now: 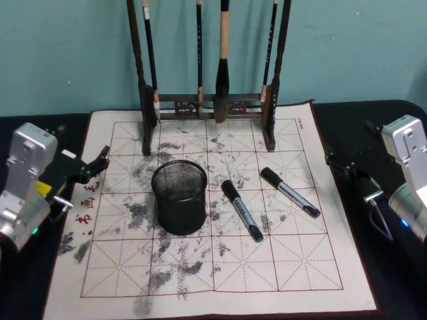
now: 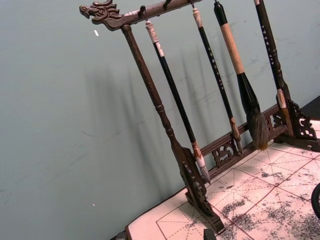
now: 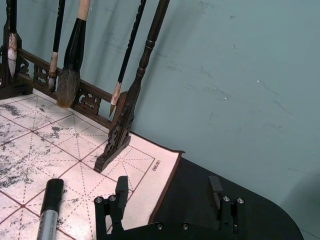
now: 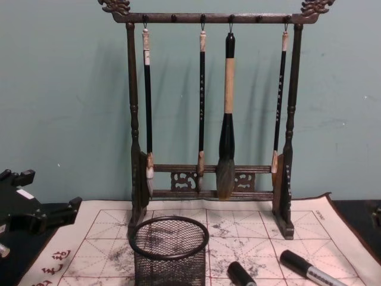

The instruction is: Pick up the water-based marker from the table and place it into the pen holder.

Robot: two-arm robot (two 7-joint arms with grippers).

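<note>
Two black-capped grey markers lie on the cream felt mat [image 1: 220, 293], gridded in red and smudged with ink, that covers the dark table [image 1: 373, 117]. My right gripper [image 3: 168, 189] hovers over the bare table just off the mat's right side, its jaws spread wide and holding nothing. The right-hand marker [image 1: 289, 192] lies to its left, apart from the fingers. Its long axis runs on a diagonal, with the cap far-left and the barrel near-right. The middle marker [image 1: 241, 210] lies at a steeper angle, beside the upright round black wire-mesh pen holder [image 1: 179, 217].

My left gripper [image 1: 85, 175] hangs at the mat's left edge, jaws likewise spread, with the pen holder between it and both markers, so the right arm looks better placed for the pick.

Print runs along both barrels but is too small to read, and I cannot tell which marker is the water-based one. Red brush-style characters [image 1: 87, 208] mark the mat's left margin and a small line of print [image 3: 158, 166] marks its right border. I can read neither. A tall dark wooden brush rack [image 4: 134, 119] stands behind.
</note>
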